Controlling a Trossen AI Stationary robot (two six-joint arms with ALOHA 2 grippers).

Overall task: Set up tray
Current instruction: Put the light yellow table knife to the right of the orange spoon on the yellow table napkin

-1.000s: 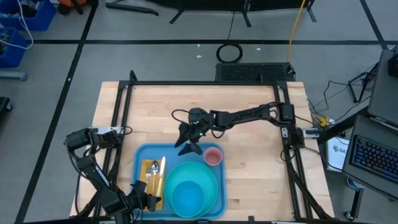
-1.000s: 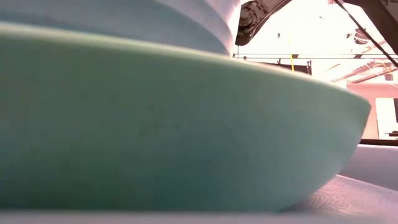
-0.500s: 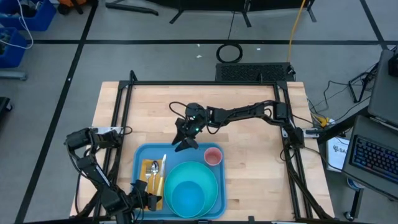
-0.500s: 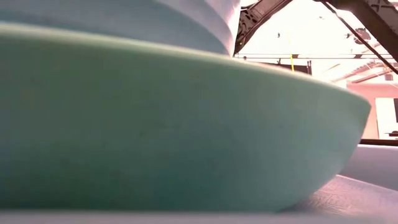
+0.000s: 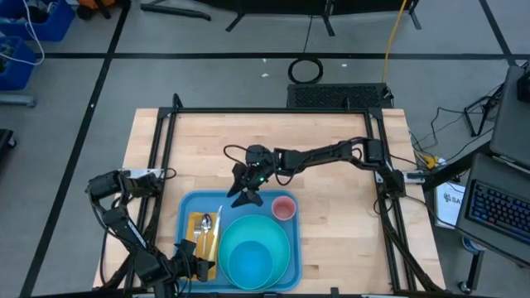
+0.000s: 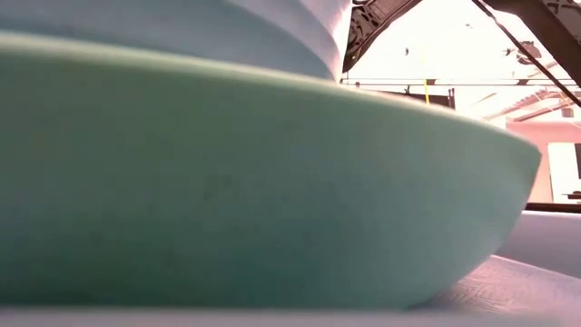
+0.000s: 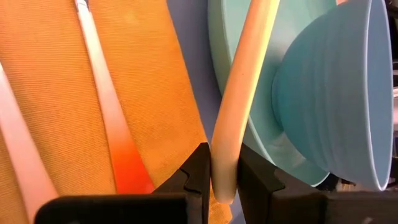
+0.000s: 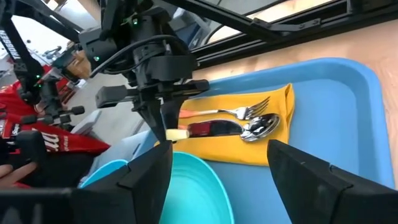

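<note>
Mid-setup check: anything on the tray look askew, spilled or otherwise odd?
Nothing spilled or damaged. One thing: the knife is not released yet; the left gripper is shut on its handle, close by the plate. Fork and spoon lie side by side on the napkin.

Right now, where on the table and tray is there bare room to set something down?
Bare wood lies on the table right of the tray and across its far half. The tray is crowded: napkin with cutlery, plate with bowl, pink cup.
</note>
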